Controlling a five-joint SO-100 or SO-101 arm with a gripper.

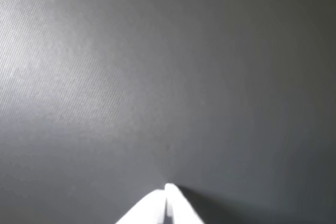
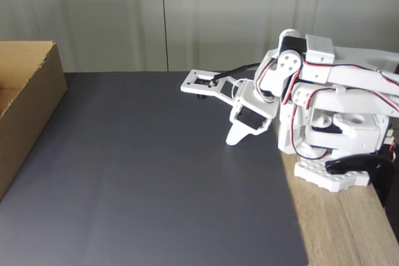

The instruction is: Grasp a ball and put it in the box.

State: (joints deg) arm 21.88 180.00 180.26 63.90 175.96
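Hobby desk, dark mat (image 2: 156, 172), wooden tabletop (image 2: 340, 228), curtain (image 2: 187, 17)

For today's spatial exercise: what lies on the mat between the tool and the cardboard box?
Nothing: in the fixed view, only bare dark mat stretches between the tool and the box.

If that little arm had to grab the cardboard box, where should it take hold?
Probably the top edge of the wall facing the arm, from above: the box stands open-topped, and that thin upright wall could fit between the jaws.
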